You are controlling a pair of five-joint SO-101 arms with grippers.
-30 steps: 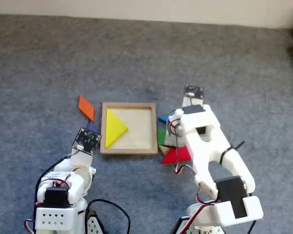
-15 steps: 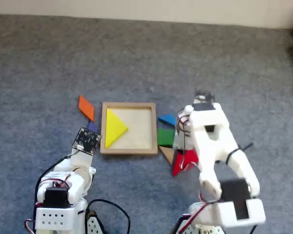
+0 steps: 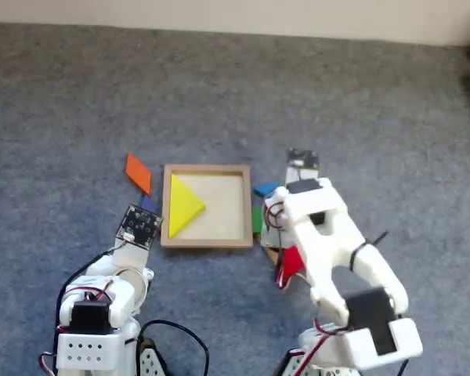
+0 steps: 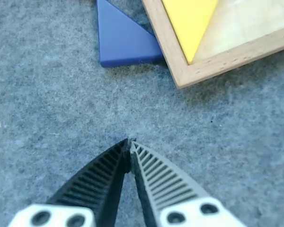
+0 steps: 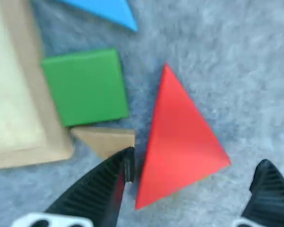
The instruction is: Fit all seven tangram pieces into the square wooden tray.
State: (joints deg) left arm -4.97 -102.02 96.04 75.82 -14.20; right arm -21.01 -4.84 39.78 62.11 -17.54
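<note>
The right arm bends forward over the pieces beside the tray [image 3: 206, 168]. Its end effector [image 5: 196, 163] is wide open and empty, straddling the red triangle [image 5: 180, 137], which lies flat on the carpet [image 3: 360, 102]. The triangle's long edge faces the tray and its tip points toward the light blue piece [image 5: 104, 9]. The left arm sits folded back, its end effector [image 4: 129, 143] closed on nothing, near the dark blue triangle [image 4: 120, 40].

I'm looking down from the high camera over the whole carpet [image 3: 360, 94] and the wooden tray [image 3: 207, 245]. Both wrist cameras are pointing down close to the carpet, the left sharing the tray corner holding the yellow triangle [image 4: 191, 16] with the high view, the right the red triangle [image 5: 180, 142] beside the tray.
</note>
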